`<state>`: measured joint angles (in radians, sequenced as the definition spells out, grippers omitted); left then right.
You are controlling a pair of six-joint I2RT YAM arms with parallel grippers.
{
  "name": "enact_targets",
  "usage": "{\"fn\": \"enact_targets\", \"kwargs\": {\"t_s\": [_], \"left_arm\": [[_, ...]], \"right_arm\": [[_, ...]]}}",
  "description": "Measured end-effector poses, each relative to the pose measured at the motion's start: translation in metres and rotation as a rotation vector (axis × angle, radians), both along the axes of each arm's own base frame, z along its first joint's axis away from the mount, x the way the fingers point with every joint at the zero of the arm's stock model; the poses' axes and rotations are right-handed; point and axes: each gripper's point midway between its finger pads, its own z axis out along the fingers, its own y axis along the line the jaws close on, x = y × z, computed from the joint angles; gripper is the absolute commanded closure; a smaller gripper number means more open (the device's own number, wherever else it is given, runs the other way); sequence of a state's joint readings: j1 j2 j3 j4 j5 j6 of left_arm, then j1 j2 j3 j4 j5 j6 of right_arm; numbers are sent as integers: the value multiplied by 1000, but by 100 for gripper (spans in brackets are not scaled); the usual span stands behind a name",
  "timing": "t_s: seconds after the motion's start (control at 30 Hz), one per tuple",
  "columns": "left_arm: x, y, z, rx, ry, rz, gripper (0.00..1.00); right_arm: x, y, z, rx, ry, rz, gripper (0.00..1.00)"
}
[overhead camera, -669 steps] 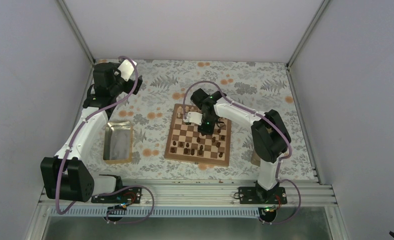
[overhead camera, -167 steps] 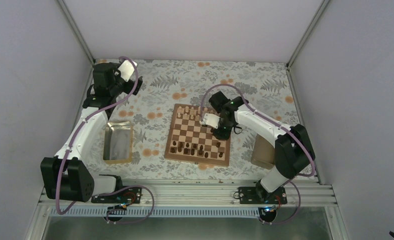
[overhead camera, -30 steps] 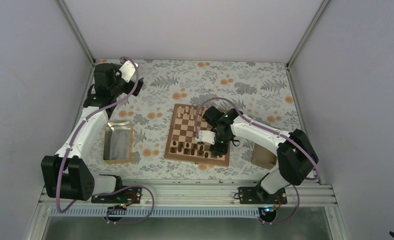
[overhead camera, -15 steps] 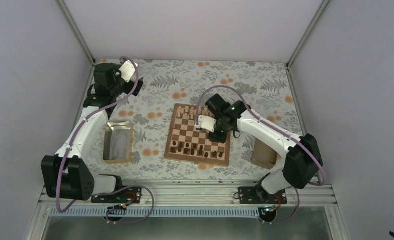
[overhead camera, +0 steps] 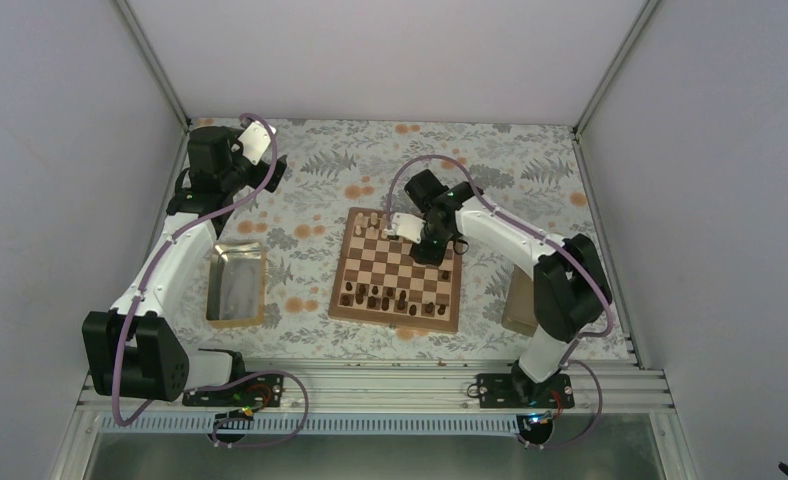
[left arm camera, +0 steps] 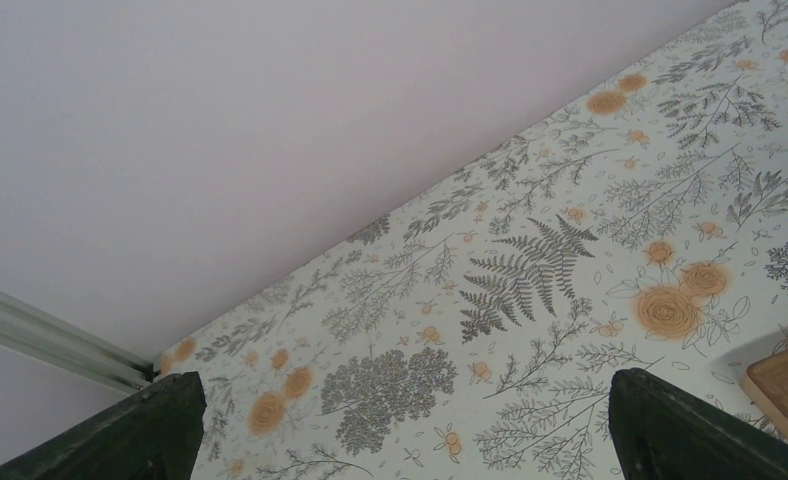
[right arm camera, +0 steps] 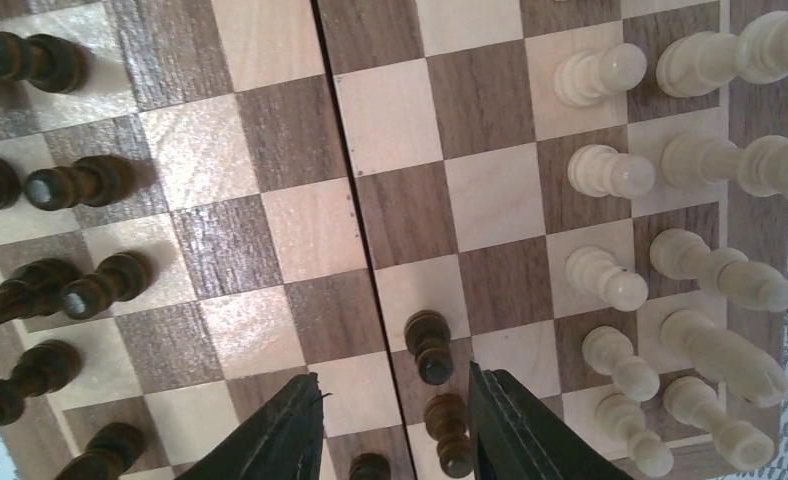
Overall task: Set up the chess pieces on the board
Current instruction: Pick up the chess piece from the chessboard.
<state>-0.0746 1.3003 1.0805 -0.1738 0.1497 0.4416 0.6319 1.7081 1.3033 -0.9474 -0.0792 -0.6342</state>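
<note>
Right claw (right arm camera: 395, 425) hangs spread over the board (right arm camera: 300, 130), its two black fingers (right arm camera: 270, 435) at the lower edge of the wrist view with nothing pinched between them. Just ahead of the gap is a stray dark pawn (right arm camera: 430, 345) beside the board's centre fold, with a second pawn (right arm camera: 448, 432) close below it. Pale pieces (right arm camera: 610, 170) line two rows at the right of the frame, and the other dark pieces (right arm camera: 80, 180) crowd the left. The step in hand looks like carrying that stray pawn to the dark side. To do it well, centre on one pawn only, come down straight, close low on its stem so it cannot tip, and lift clear before crossing the dark rows. Left claw (left arm camera: 402, 385) is spread too, idle above the flowered cloth (left arm camera: 530, 270)
</note>
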Motion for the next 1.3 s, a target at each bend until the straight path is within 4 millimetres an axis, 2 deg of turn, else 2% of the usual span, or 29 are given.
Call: {"fn": "enact_targets", "kwargs": {"t_s": [0.2, 0.63, 0.77, 1.03, 1.3], "left_arm": [[0, 0, 0, 0, -1, 0, 0], [0, 0, 0, 0, -1, 0, 0], [0, 0, 0, 1, -1, 0, 0], [0, 0, 0, 1, -1, 0, 0], [0, 0, 0, 1, -1, 0, 0]], "right_arm": [[11, -3, -7, -15, 4, -6, 60], [15, -14, -27, -49, 49, -8, 61], [16, -14, -28, -48, 52, -5, 65], [14, -13, -33, -47, 72, 0, 67], [14, -13, -34, -45, 75, 6, 79]]}}
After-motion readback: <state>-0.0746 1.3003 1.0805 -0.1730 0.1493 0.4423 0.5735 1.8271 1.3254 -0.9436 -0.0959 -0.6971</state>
